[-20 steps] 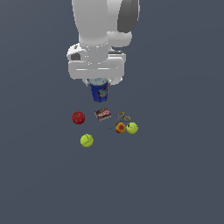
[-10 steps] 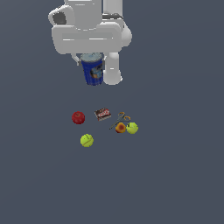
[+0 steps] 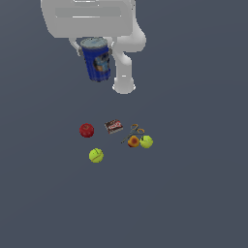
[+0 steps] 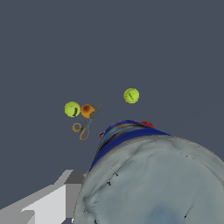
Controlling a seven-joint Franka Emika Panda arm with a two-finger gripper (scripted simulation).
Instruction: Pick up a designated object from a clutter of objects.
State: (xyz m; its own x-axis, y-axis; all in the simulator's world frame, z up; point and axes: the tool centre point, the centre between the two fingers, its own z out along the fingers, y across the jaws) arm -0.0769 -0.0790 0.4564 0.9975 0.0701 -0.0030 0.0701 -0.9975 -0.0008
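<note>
The blue can (image 3: 97, 64), with its silvery lid and patterned label, hangs tilted high above the floor, and my gripper (image 3: 95, 49) is shut on its upper part. In the wrist view the can's grey lid (image 4: 153, 183) fills the near corner, with one pale finger (image 4: 48, 201) beside it. The rest of the clutter lies far below the can: a red apple (image 3: 86, 130), a dark red box (image 3: 114, 126), orange-handled scissors (image 3: 134, 131), an orange fruit (image 3: 133, 141) and two tennis balls (image 3: 146, 141) (image 3: 96, 155).
The wrist view shows the tennis balls (image 4: 72, 109) (image 4: 131, 95), the orange fruit (image 4: 87, 110) and the scissors (image 4: 84, 129) on the dark grey floor beyond the can. The apple (image 4: 148, 125) peeks out behind the can's rim.
My gripper has lifted the can steadily higher and slightly toward the exterior view's left. The items on the floor have not moved.
</note>
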